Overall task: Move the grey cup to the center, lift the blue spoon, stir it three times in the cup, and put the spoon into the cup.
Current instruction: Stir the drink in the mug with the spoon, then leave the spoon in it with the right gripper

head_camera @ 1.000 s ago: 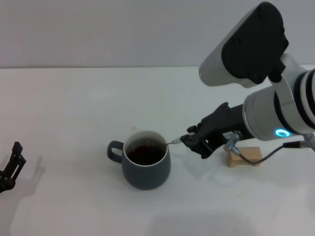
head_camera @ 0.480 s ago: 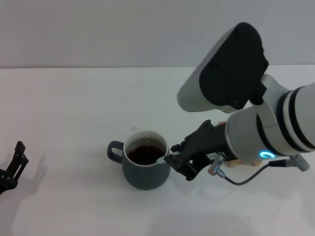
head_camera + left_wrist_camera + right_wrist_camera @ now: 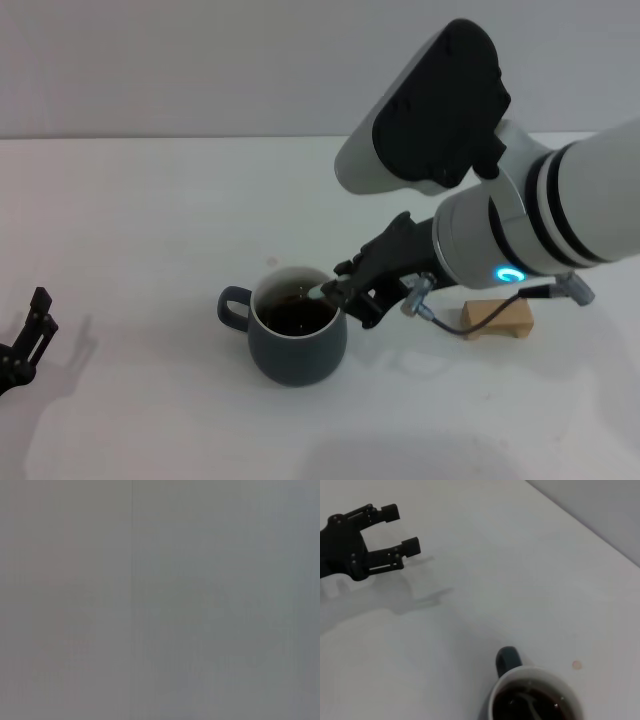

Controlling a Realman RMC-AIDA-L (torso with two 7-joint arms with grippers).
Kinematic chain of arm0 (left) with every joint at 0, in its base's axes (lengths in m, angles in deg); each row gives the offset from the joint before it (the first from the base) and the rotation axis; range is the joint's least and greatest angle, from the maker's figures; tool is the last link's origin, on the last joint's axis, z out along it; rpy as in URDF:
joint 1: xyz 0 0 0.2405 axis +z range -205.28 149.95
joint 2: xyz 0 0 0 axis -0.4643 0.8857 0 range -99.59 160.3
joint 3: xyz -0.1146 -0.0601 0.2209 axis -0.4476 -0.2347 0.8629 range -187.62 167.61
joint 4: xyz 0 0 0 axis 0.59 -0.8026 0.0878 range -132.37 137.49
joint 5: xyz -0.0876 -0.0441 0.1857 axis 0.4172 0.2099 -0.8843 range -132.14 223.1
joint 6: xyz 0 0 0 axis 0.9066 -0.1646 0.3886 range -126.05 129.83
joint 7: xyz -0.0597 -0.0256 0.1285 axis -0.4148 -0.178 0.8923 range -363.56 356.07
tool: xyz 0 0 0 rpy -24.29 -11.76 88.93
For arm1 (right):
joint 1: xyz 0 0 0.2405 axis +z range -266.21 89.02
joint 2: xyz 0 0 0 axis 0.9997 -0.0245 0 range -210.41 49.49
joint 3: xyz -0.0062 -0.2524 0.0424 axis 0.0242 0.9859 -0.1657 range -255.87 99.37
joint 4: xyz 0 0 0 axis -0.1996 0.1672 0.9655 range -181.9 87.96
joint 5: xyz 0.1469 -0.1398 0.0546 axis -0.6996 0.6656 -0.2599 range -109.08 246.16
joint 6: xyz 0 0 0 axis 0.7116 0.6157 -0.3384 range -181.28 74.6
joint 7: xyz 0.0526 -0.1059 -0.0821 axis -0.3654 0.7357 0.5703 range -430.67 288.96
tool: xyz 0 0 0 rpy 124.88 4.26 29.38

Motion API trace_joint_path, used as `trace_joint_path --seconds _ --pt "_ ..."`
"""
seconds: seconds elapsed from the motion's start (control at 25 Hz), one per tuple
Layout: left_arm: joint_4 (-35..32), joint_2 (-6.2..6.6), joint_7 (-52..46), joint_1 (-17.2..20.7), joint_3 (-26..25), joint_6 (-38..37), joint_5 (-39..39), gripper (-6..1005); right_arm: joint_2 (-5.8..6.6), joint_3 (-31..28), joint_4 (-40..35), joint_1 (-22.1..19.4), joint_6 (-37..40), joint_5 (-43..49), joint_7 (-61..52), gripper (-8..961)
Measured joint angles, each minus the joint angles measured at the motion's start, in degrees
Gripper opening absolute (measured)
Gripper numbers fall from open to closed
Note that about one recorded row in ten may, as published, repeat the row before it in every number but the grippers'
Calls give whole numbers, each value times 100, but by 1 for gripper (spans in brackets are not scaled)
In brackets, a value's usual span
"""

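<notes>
Slate-grey cup (image 3: pixel 297 345), white inside, dark brown liquid; tan wooden block (image 3: pixel 497 320); white counter (image 3: pixel 150 220); black left gripper (image 3: pixel 395 532).

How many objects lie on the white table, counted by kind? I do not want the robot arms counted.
Dark slate-grey ceramic mug: 1
Small spoon with pale blue handle, its bowl in the mug's dark liquid: 1
Tan wooden block: 1
Total: 3

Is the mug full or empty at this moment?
Not empty: the mug stands upright with dark liquid inside, below its white rim. The right gripper dips the spoon in.
</notes>
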Motion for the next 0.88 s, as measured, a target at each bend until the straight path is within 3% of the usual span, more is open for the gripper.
trace_joint_path --seconds 0.44,0.88 --pt "1 -5 -2 -16 0 34 10 859 4 -416 75 -181 -245 15 109 165" --pt "-4 -8 7 -31 9 56 1 859 -29 75 367 -398 -292 -25 -133 164"
